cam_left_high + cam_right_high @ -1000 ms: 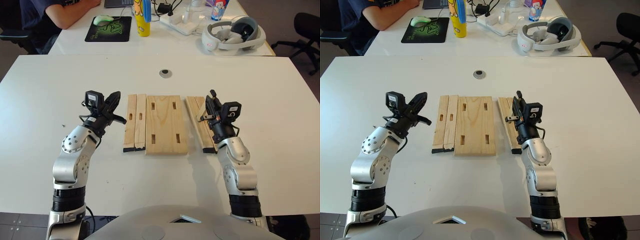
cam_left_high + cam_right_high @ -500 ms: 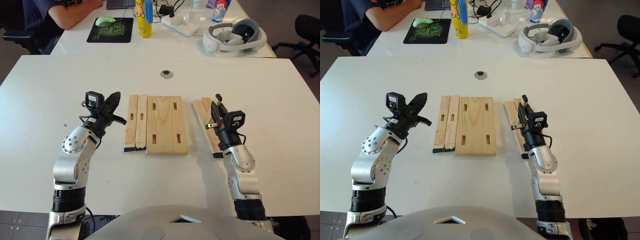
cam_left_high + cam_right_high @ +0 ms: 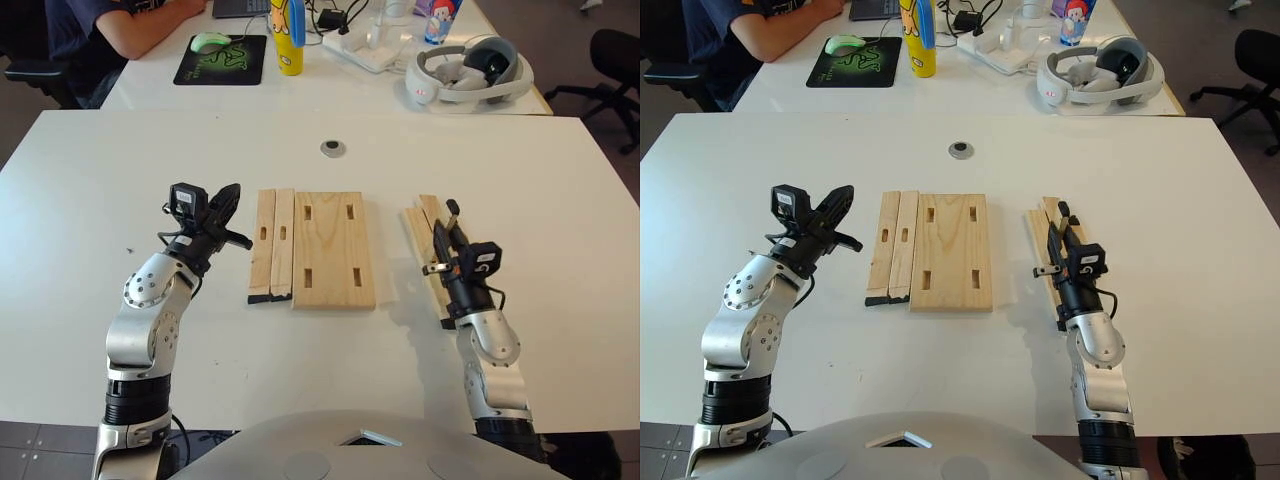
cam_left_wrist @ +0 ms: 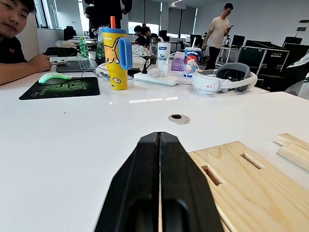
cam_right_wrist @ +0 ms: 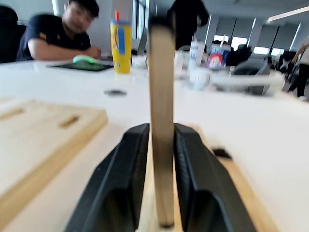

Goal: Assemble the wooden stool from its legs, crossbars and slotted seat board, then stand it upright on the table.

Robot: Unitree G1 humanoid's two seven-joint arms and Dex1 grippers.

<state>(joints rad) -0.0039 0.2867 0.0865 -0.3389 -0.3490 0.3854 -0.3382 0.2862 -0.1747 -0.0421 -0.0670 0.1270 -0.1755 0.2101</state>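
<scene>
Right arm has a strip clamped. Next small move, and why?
Probably a short straight lift. The right gripper is shut on one wooden strip, held upright above the table. Two more strips lie on the table beneath it, and all three are well right of the slotted seat board. Lifting first should avoid dragging the other two strips.

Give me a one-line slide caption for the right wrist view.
Right gripper shut on a wooden slat, slotted seat board flat on the table alongside.
</scene>
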